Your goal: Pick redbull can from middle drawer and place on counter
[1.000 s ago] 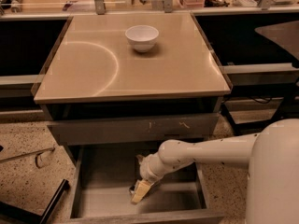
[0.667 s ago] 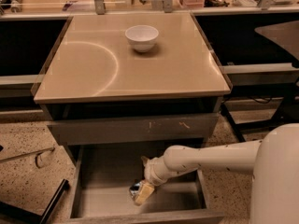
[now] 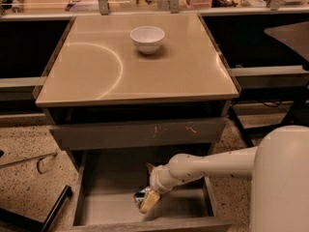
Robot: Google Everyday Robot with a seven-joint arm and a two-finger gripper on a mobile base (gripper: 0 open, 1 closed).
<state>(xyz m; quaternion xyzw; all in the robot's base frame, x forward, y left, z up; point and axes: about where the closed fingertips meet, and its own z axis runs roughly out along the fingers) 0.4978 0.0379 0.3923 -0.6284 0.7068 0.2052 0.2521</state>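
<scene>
The middle drawer (image 3: 104, 192) is pulled open below the cabinet, its flat bottom showing. The redbull can (image 3: 140, 196) lies in it near the front, its shiny end facing left. My gripper (image 3: 148, 200) reaches down into the drawer from the right and is right at the can, touching or overlapping its right side. The white arm (image 3: 212, 166) hides the drawer's right part. The tan counter (image 3: 145, 76) above shows a pale curved reflection.
A white bowl (image 3: 147, 38) stands at the back middle of the counter. The scratched grey drawer front (image 3: 140, 132) is shut just above the open drawer. Dark rods (image 3: 53, 209) lie on the speckled floor at left. My white base (image 3: 285, 182) fills the lower right.
My gripper has moved a little down and right toward the drawer's front. The can's shiny end, visible one second ago, still shows at the gripper's tip.
</scene>
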